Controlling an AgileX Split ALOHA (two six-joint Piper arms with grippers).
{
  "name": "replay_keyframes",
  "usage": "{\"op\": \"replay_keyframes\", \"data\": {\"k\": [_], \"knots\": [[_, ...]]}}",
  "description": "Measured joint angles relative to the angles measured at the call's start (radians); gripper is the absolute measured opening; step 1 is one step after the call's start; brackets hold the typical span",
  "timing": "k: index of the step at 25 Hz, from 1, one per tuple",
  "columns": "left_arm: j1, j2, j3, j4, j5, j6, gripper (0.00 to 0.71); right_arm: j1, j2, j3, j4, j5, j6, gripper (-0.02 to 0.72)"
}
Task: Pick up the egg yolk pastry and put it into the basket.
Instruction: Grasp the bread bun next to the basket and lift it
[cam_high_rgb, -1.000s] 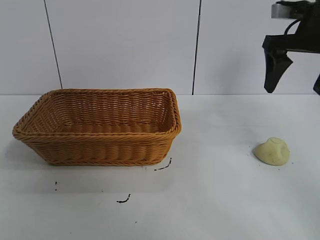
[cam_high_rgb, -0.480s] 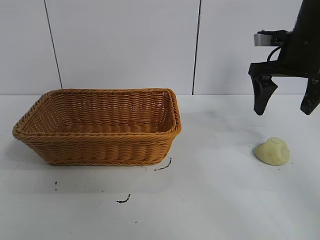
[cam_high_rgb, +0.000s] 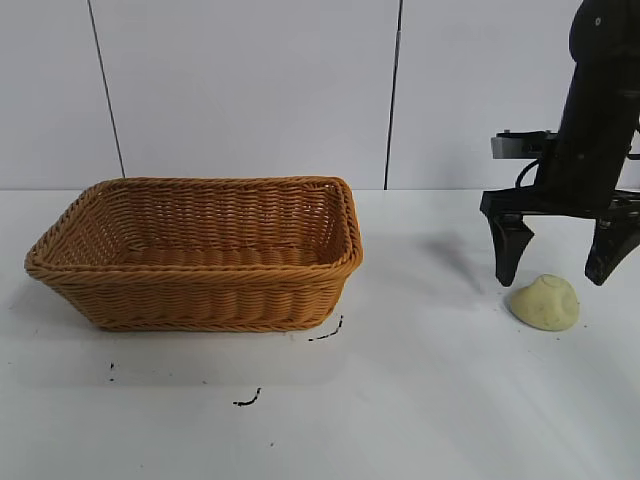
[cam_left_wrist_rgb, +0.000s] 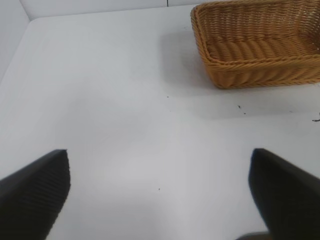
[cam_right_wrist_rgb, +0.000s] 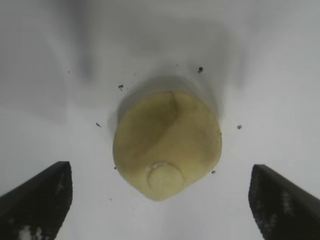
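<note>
The egg yolk pastry (cam_high_rgb: 545, 301), a small pale yellow dome, lies on the white table at the right. In the right wrist view the pastry (cam_right_wrist_rgb: 167, 142) sits between the two black fingers. My right gripper (cam_high_rgb: 553, 278) hangs just above and slightly behind it, open wide, with one finger on each side and neither touching it. The golden-brown wicker basket (cam_high_rgb: 200, 285) stands at the left and holds nothing; its corner (cam_left_wrist_rgb: 240, 75) shows in the left wrist view. My left gripper (cam_left_wrist_rgb: 160, 192) is open over bare table, out of the exterior view.
Small dark scuff marks (cam_high_rgb: 326, 332) dot the white table in front of the basket. A grey panelled wall (cam_high_rgb: 250, 90) rises behind the table. Dark crumbs (cam_right_wrist_rgb: 200, 69) lie around the pastry.
My right gripper has come down and a little leftward from high at the upper right, until its open fingers straddle the pastry. Pastry and basket have not moved.
</note>
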Motion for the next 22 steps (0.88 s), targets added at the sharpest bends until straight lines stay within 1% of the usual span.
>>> {"op": "replay_keyframes", "data": {"k": [6, 22], "knots": [[0.000, 0.000, 0.000, 0.000, 0.000, 0.000, 0.697, 0.000, 0.041, -0.003, -0.002, -0.003, 0.011, 0.686], [0.000, 0.000, 0.000, 0.000, 0.000, 0.000, 0.697, 0.000, 0.051, -0.003, -0.022, -0.022, 0.011, 0.675]]}}
